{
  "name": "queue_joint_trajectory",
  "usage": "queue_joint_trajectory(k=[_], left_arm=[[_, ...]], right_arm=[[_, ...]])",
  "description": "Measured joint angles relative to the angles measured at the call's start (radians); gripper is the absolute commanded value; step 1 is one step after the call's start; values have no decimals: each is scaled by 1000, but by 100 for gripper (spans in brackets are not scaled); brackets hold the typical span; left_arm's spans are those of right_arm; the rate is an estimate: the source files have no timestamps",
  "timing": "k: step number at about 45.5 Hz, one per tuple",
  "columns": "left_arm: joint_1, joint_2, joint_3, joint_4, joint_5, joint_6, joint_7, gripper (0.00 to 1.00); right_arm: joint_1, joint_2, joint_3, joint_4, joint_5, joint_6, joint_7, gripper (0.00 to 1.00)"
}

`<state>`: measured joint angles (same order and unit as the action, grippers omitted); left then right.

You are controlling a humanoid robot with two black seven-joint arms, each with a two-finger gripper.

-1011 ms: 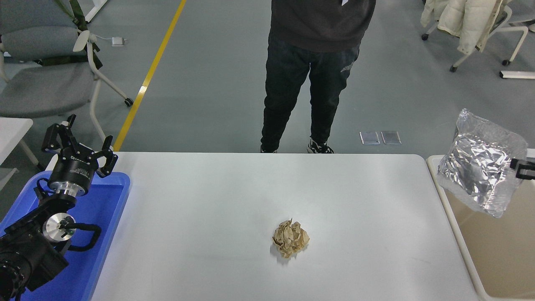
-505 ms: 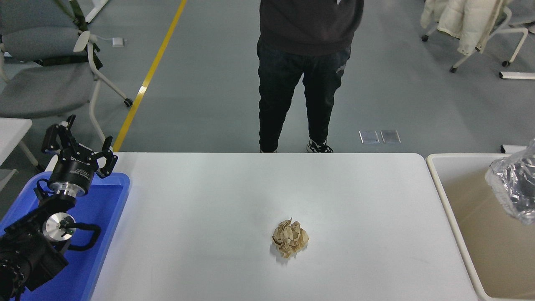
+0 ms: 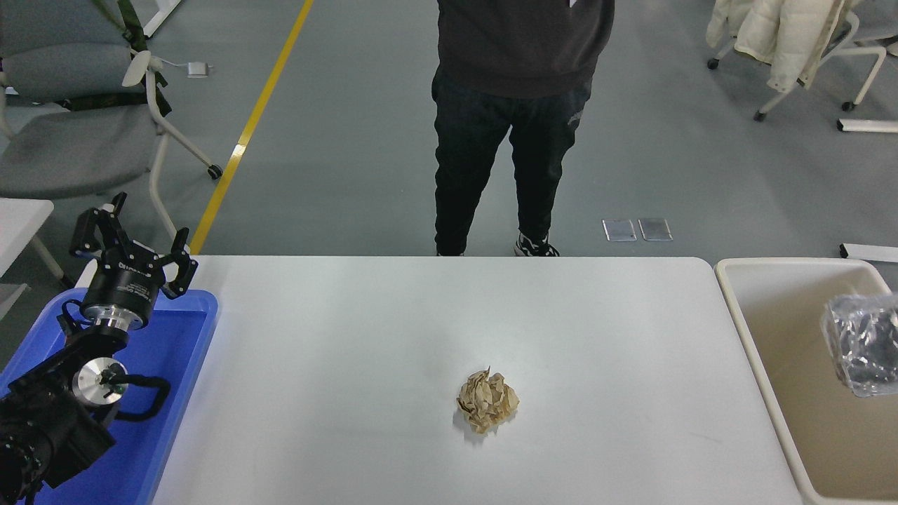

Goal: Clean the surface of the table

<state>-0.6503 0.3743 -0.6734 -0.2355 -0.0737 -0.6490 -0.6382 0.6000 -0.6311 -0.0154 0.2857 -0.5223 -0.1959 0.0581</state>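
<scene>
White table surface (image 3: 351, 351) fills frame centre. Beige bin (image 3: 772, 393) at right edge, silver foil bag (image 3: 861, 344) held over it. Blue tray (image 3: 168, 393) lower left; left gripper (image 3: 133, 245) parked above, jaws wide, empty. Crumpled brown paper ball (image 3: 487, 400) on table, lower centre.

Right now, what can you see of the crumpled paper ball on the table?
The crumpled paper ball is tan-brown, looks like kraft paper, and is wadded into a rough lump with sharp creases. It rests on the white table surface, somewhat right of center toward the near edge, casting a faint shadow. Nothing else touches it; no gripper is near.
</scene>
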Motion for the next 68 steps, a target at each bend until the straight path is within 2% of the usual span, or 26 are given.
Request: queue_joint_trajectory(k=[16, 44, 45, 46, 47, 48, 68], left_arm=[[0, 0, 0, 0, 0, 0, 0, 100], [0, 0, 0, 0, 0, 0, 0, 100], [0, 0, 0, 0, 0, 0, 0, 100], [0, 0, 0, 0, 0, 0, 0, 100], [0, 0, 0, 0, 0, 0, 0, 100], [0, 0, 0, 0, 0, 0, 0, 100], [0, 0, 0, 0, 0, 0, 0, 100]], right_arm=[[-23, 190, 18, -195, 82, -13, -8, 0], [-21, 258, 24, -245, 117, -48, -24, 0], [-21, 259, 24, -246, 117, -48, -24, 16], [-21, 259, 23, -246, 118, -49, -25, 41], [-20, 259, 23, -247, 118, -50, -25, 73], [-19, 259, 22, -247, 118, -52, -25, 100], [-5, 253, 12, -249, 120, -47, -22, 100]])
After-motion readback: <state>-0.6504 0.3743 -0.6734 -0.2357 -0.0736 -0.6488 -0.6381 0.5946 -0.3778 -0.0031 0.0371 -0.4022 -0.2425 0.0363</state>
